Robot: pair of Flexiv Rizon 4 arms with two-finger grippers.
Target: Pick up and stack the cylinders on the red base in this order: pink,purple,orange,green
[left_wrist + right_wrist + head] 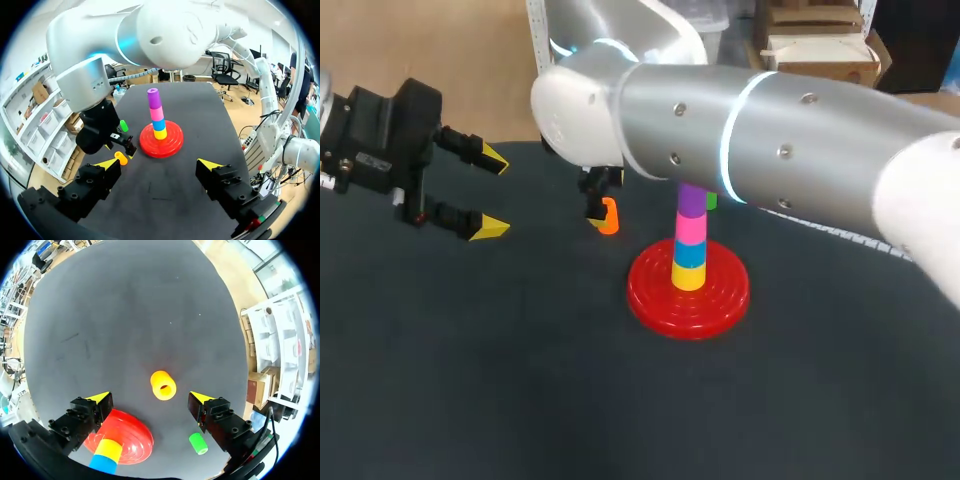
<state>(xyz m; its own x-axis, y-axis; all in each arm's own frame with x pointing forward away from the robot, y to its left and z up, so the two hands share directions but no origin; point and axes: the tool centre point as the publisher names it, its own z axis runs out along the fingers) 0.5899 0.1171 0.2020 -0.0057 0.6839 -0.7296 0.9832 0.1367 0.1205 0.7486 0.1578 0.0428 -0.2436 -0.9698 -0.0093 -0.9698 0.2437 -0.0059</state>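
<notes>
The red base (pixel 720 300) holds a post stacked yellow, blue, pink (pixel 690 229) and purple (pixel 694 200) from the bottom up. An orange cylinder (pixel 609 216) rests on the mat to its left, and a green cylinder (pixel 711 201) peeks out behind the stack. My right gripper (pixel 599 203) hangs open over the orange cylinder (pixel 163 385), which shows just ahead of the gap between its fingers (pixel 150 397), untouched. The green cylinder (pixel 198 443) lies beside one right finger. At the far left my left gripper (pixel 492 194) is open and holds nothing, facing the base (pixel 161 145) and orange cylinder (pixel 120 157).
The dark mat (pixel 520 380) covers the table. My right arm (pixel 770 140) spans the back of the scene from the right, passing over the top of the stack. A white ribbed hose runs along my right arm.
</notes>
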